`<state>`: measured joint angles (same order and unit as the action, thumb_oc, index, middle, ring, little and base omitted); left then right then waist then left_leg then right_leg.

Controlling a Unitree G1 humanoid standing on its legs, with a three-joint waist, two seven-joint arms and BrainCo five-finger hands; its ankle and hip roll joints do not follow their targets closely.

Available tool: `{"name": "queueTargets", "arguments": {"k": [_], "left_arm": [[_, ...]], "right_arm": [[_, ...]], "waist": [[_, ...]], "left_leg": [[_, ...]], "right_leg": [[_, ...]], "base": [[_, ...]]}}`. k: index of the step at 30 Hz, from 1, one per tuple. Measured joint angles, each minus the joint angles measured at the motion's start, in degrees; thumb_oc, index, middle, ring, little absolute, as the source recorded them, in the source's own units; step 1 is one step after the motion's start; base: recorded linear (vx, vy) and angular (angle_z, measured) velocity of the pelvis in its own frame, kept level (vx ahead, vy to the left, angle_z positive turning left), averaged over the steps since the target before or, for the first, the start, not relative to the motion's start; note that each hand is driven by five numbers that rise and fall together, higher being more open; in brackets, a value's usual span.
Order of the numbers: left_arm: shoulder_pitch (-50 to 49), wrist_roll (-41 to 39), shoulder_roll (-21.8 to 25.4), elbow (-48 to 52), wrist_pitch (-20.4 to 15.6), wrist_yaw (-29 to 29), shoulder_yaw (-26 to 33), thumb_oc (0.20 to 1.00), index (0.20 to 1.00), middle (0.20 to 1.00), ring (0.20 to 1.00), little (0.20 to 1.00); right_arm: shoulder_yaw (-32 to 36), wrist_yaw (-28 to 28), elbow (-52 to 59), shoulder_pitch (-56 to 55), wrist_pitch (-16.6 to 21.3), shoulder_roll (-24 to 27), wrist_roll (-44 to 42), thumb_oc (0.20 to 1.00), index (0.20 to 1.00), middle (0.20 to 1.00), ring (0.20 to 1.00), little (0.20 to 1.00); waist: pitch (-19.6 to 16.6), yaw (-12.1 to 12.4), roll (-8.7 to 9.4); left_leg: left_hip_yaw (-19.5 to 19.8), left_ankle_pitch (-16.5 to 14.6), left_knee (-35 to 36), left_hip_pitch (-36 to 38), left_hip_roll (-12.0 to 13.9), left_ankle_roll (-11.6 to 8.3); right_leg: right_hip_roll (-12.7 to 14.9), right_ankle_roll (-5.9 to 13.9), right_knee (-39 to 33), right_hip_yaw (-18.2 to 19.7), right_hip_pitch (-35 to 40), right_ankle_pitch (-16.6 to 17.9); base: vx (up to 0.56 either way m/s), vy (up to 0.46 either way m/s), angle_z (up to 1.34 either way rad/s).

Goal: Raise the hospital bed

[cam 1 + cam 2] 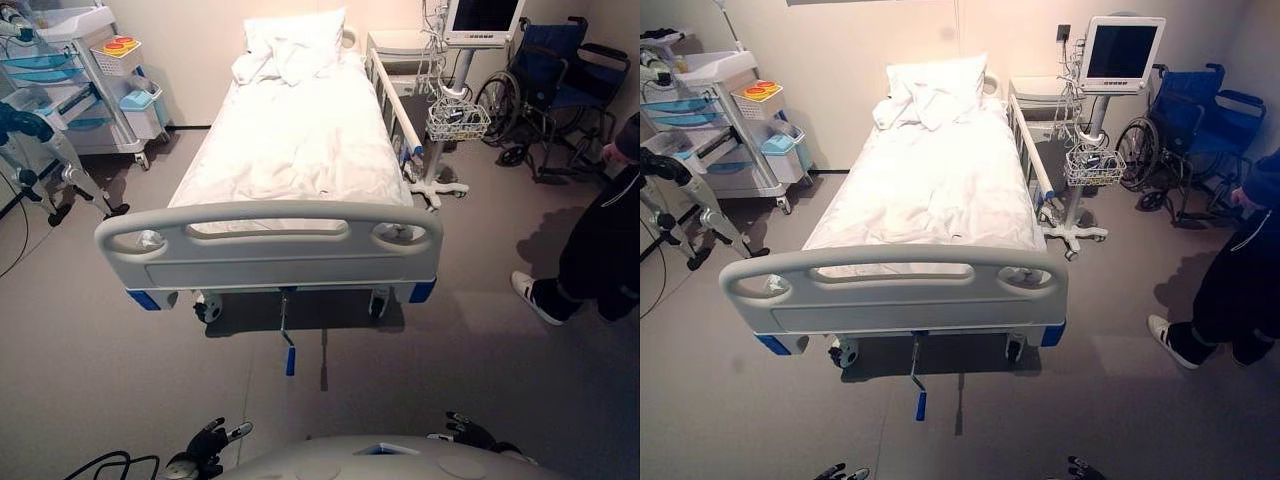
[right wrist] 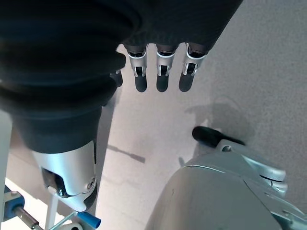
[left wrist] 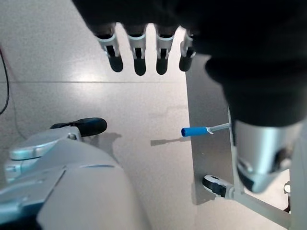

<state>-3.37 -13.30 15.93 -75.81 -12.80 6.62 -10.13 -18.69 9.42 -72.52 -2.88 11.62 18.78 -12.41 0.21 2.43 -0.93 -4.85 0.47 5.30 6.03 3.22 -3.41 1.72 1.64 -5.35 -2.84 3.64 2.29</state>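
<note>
Under the grey footboard of the white-sheeted hospital bed (image 1: 270,245), the metal crank with a blue grip (image 1: 288,345) hangs toward the grey floor (image 1: 90,370). Left hand (image 1: 207,443) and right hand (image 1: 466,431) hang low, well apart from it, fingers relaxed, holding nothing.

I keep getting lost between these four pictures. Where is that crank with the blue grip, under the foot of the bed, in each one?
Left eye view: the crank hangs below the footboard, near the picture's middle.
Right eye view: same spot, lower in the picture.
Left wrist view: its blue grip lies beyond the left hand.
Right wrist view: the blue tip shows at the picture's edge.
Shared landmark: the bed's foot end.
</note>
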Motion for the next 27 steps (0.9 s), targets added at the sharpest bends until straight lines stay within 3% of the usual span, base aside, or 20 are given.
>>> {"name": "queueTargets", "arguments": {"k": [21,25,27], "left_arm": [[2.63,-0.02,0.1,0.13,-0.05,-0.48,0.04,1.0,1.0,1.0,1.0,1.0],[5.29,-1.35,0.53,0.68,-0.18,-1.34,-1.19,1.0,1.0,1.0,1.0,1.0],[8.21,-2.37,1.04,1.25,-0.41,-2.2,-2.16,1.0,1.0,1.0,1.0,1.0]], "right_arm": [[-0.03,-0.63,0.29,2.74,0.0,0.13,0.0,1.0,1.0,1.0,1.0,1.0],[-0.91,-1.3,1.66,5.74,0.01,0.92,-0.07,1.0,1.0,1.0,1.0,1.0],[-1.86,-1.9,2.73,8.65,0.09,1.86,-0.19,1.0,1.0,1.0,1.0,1.0]], "waist": [[2.4,0.0,0.92],[4.82,0.08,1.11],[8.38,0.09,1.34]], "left_leg": [[-0.34,-0.1,-0.26,-1.8,0.45,-0.25],[-0.74,1.35,-1.14,-7.36,0.46,-0.29],[-0.74,2.41,-1.54,-10.66,0.48,-0.26]], "right_leg": [[-0.45,-0.42,0.21,0.07,-1.96,0.09],[-0.38,-0.77,1.95,0.14,-7.96,1.22],[-0.37,-0.92,1.96,0.12,-11.06,2.62]], "base": [[-0.02,0.0,-0.01],[-0.18,-0.015,-0.08],[-0.09,-0.01,-0.02]]}}
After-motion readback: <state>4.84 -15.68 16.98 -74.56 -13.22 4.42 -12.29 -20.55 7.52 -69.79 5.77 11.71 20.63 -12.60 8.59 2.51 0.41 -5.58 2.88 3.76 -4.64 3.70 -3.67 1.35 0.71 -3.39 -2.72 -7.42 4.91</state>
